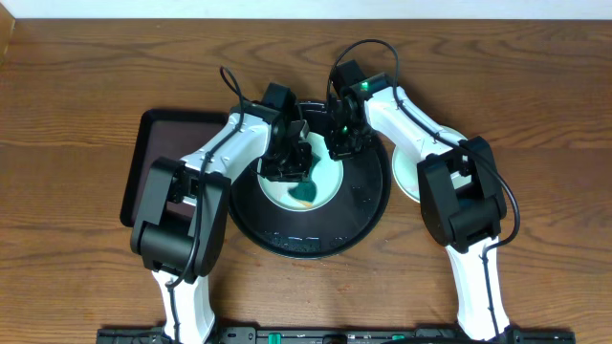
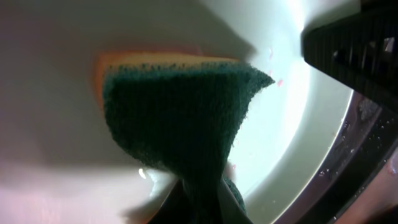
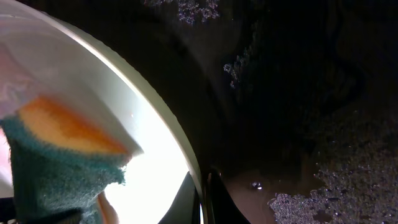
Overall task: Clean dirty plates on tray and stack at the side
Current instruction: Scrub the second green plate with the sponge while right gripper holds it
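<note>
- Overhead: I see the tray (image 1: 287, 234) at the middle of the table, with one mint plate (image 1: 327, 178) lying inside it, toward its far half.
- The left gripper (image 1: 287, 164) sits over the plate's left part, and a green sponge (image 1: 308, 195) pokes out beneath it onto the plate.
- The right gripper (image 1: 340, 143) is at the plate's far right edge.
- A second pale plate (image 1: 405, 178) lies on the table just right of the tray, partly under my right arm. A brown rectangular tray (image 1: 153, 143) lies to the left.
- Left wrist: the sponge, green face toward me with a yellow layer behind, presses on the plate. It narrows to a pinch at the bottom edge, so I read the left fingers as closed on it.
- A black ribbed finger of the right gripper reaches over the plate rim at top right.
- Right wrist: the plate rim runs down between two dark finger shapes, seemingly pinched there. Droplets (image 3: 336, 180) speckle the tray floor beside it.
</note>
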